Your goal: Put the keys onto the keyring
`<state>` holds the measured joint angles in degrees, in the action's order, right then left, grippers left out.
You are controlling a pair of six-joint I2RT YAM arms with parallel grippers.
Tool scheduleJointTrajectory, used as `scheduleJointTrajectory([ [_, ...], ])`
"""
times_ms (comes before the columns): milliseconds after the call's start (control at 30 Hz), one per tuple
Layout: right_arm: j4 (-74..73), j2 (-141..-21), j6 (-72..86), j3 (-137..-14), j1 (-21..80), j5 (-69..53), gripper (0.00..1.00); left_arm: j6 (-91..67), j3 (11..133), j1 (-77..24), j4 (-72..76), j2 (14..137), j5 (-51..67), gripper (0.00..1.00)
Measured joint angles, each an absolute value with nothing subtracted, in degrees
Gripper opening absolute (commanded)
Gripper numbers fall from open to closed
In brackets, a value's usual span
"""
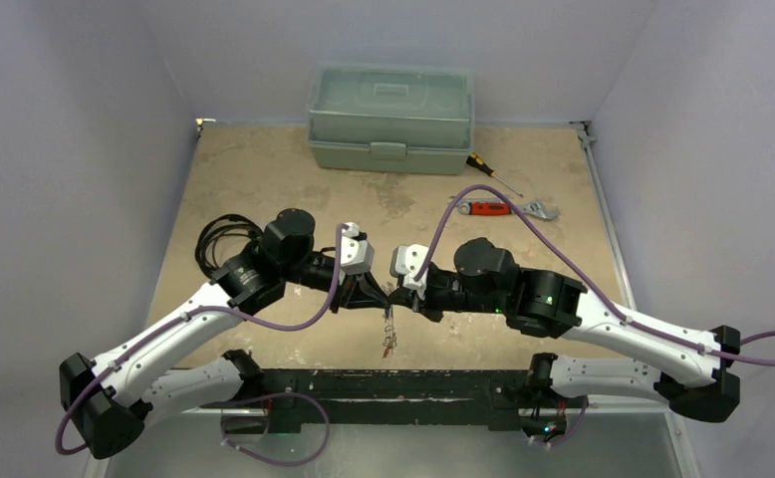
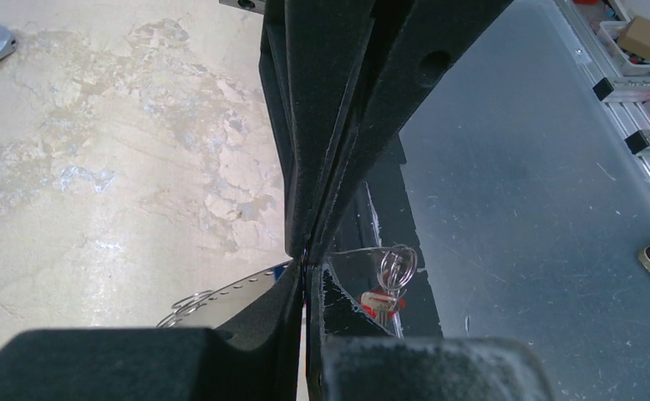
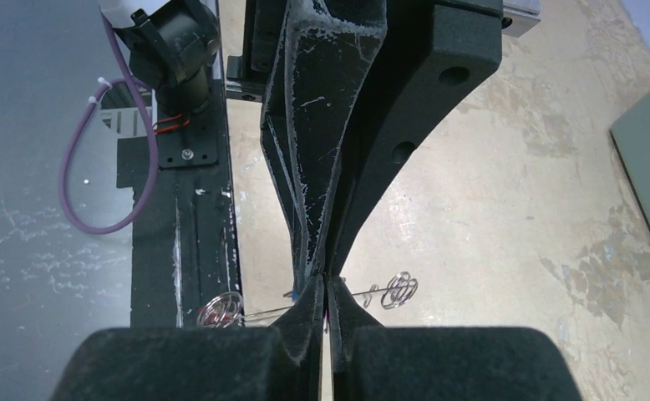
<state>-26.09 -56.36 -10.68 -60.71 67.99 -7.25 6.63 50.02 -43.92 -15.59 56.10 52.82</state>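
Top external view, mid-table: left gripper [image 1: 386, 295] and right gripper [image 1: 406, 297] both clamped on the keyring [image 3: 359, 292] between them, keys [image 1: 388, 341] dangling underneath, so seemingly mid-threading, next needing the left gripper to open and let go while the right keeps its pinch.

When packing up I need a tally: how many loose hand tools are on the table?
2: a screwdriver beside the toolbox, a red-handled wrench nearer the right arm. Others may be hidden.

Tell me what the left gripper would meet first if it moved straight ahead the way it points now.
The right gripper. Its shut tips face the left gripper head-on, seemingly almost touching, with the keyring wire pinched where they meet.
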Motion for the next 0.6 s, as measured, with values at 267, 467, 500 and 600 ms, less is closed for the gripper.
scheduleJointTrajectory([
  [267,-25.91,-56.62,-10.59,-60.71,67.96,-7.18,0.0,6.63,50.02,-43.92,-16.08,55.9,52.71,0.03],
  [467,-24.16,-55.13,-9.93,-58.83,67.99,-7.49,0.0,6.59,50.02,-43.9,-15.53,55.2,52.25,0.39],
  [500,-23.94,-54.43,-9.72,-58.02,68.03,-7.44,0.0,6.52,50.02,-43.9,-15.18,54.89,52.25,0.42],
  [600,-23.05,-52.14,-9.04,-56.14,68.05,-7.01,0.0,6.52,50.02,-43.9,-14.31,53.76,52.21,0.45],
])
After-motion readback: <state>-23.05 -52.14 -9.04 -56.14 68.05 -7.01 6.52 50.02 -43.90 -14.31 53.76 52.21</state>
